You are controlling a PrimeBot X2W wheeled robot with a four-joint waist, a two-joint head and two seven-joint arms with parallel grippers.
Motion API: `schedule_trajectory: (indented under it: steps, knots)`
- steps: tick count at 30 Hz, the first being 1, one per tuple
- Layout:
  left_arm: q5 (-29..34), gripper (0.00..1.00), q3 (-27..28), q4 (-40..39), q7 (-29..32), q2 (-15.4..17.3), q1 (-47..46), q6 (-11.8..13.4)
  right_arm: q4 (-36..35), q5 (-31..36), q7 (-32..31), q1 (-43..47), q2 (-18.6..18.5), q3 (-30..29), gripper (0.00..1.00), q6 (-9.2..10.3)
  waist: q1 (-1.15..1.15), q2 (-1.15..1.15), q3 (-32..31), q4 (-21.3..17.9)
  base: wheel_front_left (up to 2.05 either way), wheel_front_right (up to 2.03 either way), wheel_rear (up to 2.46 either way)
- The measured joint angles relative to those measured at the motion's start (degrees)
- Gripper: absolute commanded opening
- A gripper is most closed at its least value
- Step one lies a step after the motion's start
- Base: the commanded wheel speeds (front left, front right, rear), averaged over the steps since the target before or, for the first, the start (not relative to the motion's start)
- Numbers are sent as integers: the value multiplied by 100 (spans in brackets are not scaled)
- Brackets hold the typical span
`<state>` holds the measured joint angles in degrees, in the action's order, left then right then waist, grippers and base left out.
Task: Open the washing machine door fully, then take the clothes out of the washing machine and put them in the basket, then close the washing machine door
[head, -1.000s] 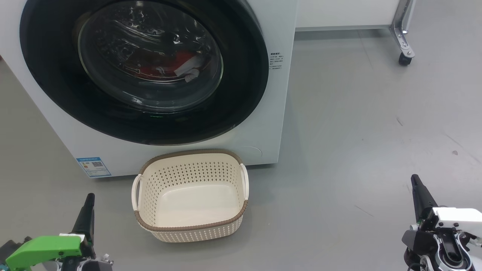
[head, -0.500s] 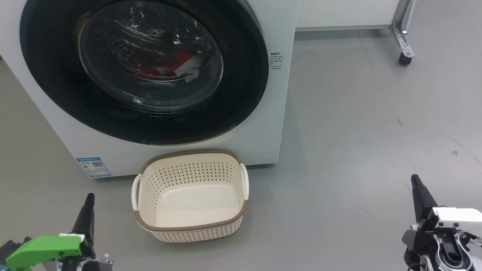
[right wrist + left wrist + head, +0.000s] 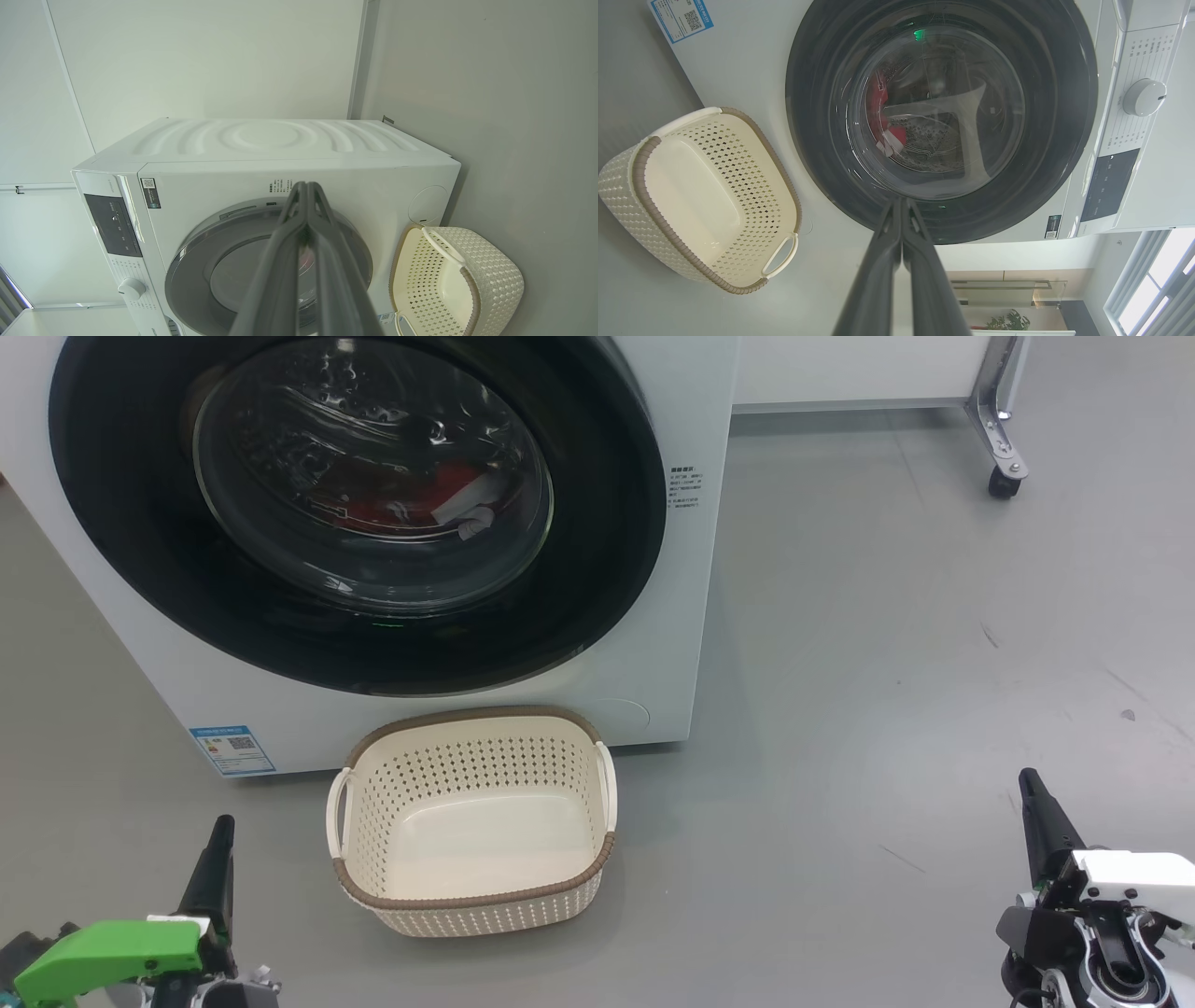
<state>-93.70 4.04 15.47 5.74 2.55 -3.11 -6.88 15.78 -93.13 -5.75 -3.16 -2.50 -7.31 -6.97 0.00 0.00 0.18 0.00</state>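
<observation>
Evidently nothing done yet. Door (image 3: 597,569) shut on washer (image 3: 686,653); clothes (image 3: 439,490) show red through door, inside washer. Basket (image 3: 467,902) empty on floor (image 3: 887,663), just before washer front, below door. Left pincer (image 3: 222,823) and right pincer (image 3: 1028,777) both pressed together, holding nothing, low, well apart from door. Remaining: open door fully, move clothes to basket, close door.
</observation>
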Motion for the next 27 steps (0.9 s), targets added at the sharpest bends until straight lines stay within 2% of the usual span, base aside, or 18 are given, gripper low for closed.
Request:
schedule_trajectory:
  steps: [18, 19, 27]
  knots:
    - [0, 0, 3, 0, 8, -1, 0, 0, 0, 1, 0, 0, 1, 0, 0, 0, 0, 0, 0, 0, 0, 0, 0]
    - [0, 100, 3, 0, 8, -1, 0, 0, 0, 1, 0, 0, 1, 0, 100, 0, 0, 0, 0, 0, 0, 0, 0]
    - [-8, 100, -65, 349, 4, -166, 321, 5, 344, -1, 2, 367, 190, 21, 100, 5, 0, 0, -1, 0, 0, 0, 0]
